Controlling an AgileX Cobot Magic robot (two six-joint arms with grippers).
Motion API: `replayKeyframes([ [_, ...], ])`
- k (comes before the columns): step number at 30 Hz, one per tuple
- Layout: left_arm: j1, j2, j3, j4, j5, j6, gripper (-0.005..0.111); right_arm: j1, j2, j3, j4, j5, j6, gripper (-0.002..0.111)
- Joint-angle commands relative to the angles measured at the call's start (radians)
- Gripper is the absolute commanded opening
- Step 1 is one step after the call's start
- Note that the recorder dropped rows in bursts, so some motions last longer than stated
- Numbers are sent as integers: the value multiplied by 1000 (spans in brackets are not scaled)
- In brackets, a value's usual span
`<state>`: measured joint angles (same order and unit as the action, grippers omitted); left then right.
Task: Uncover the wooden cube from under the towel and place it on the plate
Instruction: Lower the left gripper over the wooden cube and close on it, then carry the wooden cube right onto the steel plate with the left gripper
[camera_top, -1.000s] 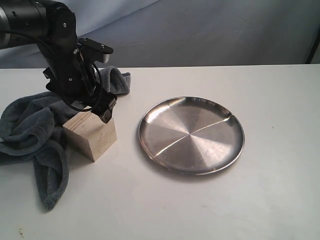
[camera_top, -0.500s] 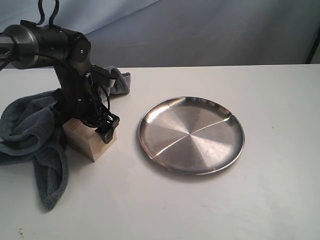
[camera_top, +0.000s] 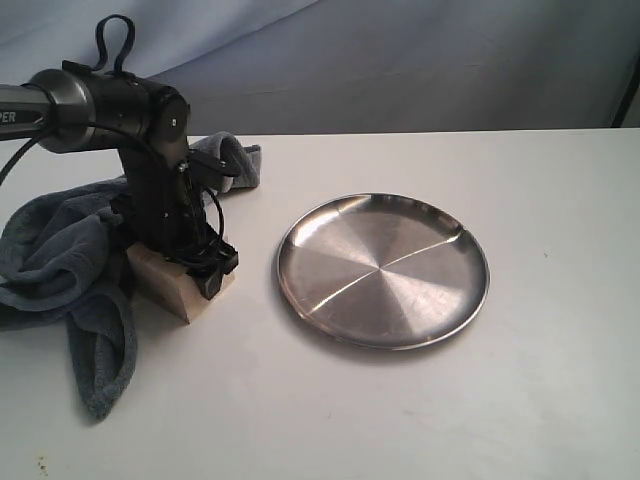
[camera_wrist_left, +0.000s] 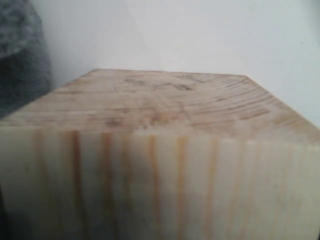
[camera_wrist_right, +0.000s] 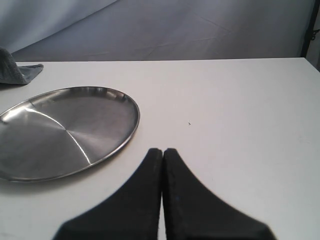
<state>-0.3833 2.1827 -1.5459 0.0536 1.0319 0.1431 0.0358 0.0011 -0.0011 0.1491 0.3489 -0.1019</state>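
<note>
The wooden cube (camera_top: 185, 292) stands uncovered on the white table, left of the plate (camera_top: 383, 270). My left gripper (camera_top: 188, 265) is lowered over the cube, its fingers straddling it; one black fingertip (camera_top: 215, 277) hangs beside the cube's right face. In the left wrist view the cube (camera_wrist_left: 160, 150) fills the frame and no finger shows. The towel (camera_top: 60, 250) lies bunched behind and to the left of the cube. My right gripper (camera_wrist_right: 162, 151) hovers shut and empty near the plate (camera_wrist_right: 65, 130).
Bare white table (camera_top: 400, 420) stretches in front of and to the right of the plate. A grey backdrop (camera_top: 420, 60) closes off the table's far edge. One corner of the towel (camera_wrist_right: 12, 70) shows beyond the plate.
The left gripper has dropped from above the cube down around it, so the arm now hides most of the cube's top. Cube, towel and plate have not moved.
</note>
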Motion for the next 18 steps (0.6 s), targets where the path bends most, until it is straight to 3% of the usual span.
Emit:
replayKeyframes([
  [1, -5, 3, 0, 39, 22, 3, 27, 4, -1, 1, 1, 1, 3, 0],
  [7, -5, 3, -21, 39, 76, 16, 0, 4, -1, 1, 1, 1, 3, 0],
  [12, -5, 3, -80, 24, 179, 16, 0, 4, -1, 1, 1, 1, 3, 0],
  [18, -5, 3, -171, -82, 189, 25, 0, 4, -1, 1, 1, 1, 3, 0],
])
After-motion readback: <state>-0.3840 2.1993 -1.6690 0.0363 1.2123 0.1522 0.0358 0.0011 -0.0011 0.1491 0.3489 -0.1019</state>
